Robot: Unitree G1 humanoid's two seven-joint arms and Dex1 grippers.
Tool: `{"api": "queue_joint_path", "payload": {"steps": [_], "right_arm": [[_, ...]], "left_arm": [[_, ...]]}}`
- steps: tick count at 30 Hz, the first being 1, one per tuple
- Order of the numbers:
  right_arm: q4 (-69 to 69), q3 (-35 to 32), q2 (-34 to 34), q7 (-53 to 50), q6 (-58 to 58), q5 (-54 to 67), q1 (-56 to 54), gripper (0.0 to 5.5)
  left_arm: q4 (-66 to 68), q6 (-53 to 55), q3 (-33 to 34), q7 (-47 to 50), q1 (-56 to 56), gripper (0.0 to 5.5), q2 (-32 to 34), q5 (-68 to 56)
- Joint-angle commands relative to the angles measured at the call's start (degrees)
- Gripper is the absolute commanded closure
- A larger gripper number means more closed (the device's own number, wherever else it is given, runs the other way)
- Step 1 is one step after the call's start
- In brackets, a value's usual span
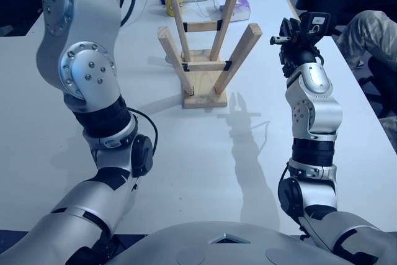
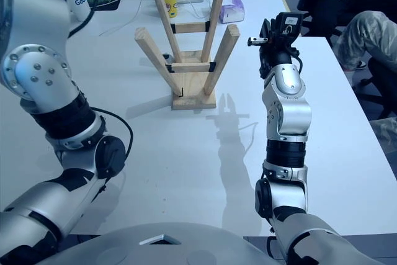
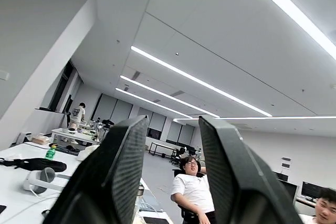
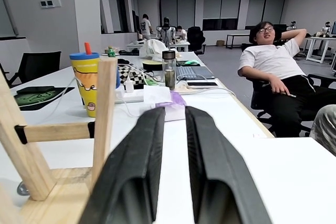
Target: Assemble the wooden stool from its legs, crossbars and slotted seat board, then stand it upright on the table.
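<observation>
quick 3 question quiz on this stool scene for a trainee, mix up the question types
1. True or false: the stool stands upright on the table.
2. Multiple choice: on which side of the stool is the right gripper? A) the robot's left B) the robot's right C) straight above it
3. Fill the gap: the left gripper is open and holds ___.

Key: 1 false, it is upside down; 2 B; 3 nothing.
</observation>
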Motion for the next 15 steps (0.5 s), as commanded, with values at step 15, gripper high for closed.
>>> {"api": "queue_joint_path", "payload": {"steps": [15], "right_arm": [[-2.3, 0.2, 1.5, -0.2, 2.0, 0.7, -0.2, 4.78]], "left_arm": [[15.4, -7.3, -11.3, -7.2, 15.6, 3.67, -4.2, 8.7]]}}
